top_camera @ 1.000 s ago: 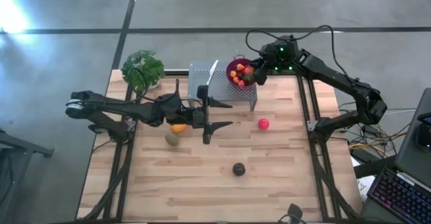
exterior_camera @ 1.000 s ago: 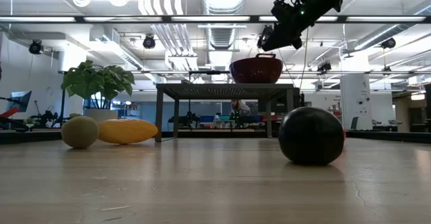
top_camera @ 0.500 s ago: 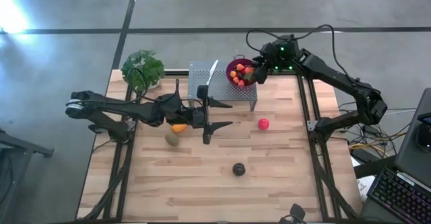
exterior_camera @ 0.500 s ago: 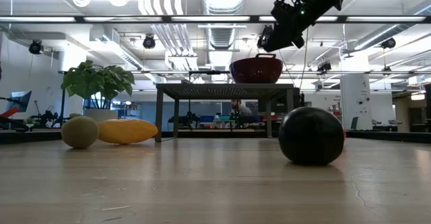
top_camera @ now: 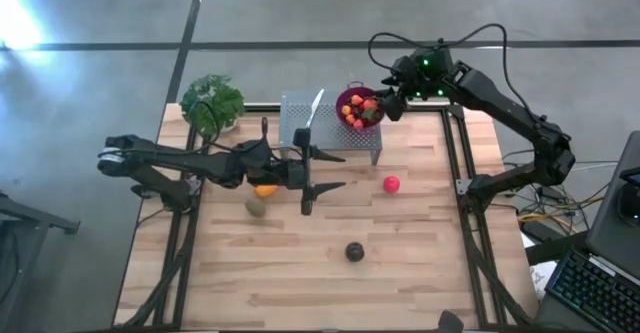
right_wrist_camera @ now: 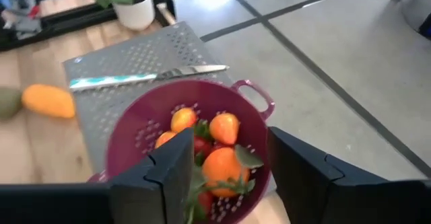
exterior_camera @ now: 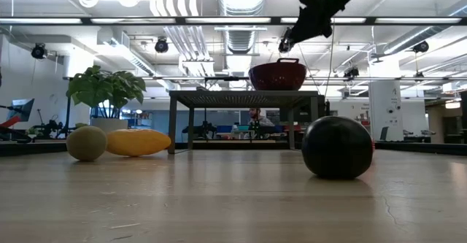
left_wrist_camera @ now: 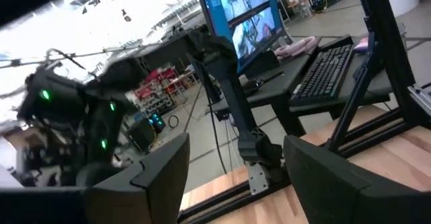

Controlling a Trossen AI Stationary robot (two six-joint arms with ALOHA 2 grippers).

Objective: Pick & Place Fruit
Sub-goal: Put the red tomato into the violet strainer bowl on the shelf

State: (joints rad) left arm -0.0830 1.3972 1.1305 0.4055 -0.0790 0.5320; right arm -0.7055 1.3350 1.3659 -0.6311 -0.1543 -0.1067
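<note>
The purple colander (top_camera: 357,108) stands on a grey perforated stand (top_camera: 330,133) and holds several small red and orange fruits (right_wrist_camera: 222,163). My right gripper (top_camera: 383,106) hangs open above the colander's right rim, with its fingers (right_wrist_camera: 168,177) on either side of the fruit pile and nothing between them. On the table lie the elongated orange fruit (top_camera: 265,190), the olive-green fruit (top_camera: 257,206), the red ball (top_camera: 391,184) and the dark ball (top_camera: 355,252). My left gripper (top_camera: 340,170) is open and level above the table, just right of the orange fruit.
A knife (top_camera: 313,108) lies on the stand beside the colander. A leafy plant (top_camera: 212,101) stands at the far left corner. Black frame rails run along the table's left and right sides. Bare wood (top_camera: 300,273) fills the near half around the dark ball.
My right gripper has risen higher above the colander and drifted slightly toward the table's far right. The colander and the fruits on the table have stayed in place.
</note>
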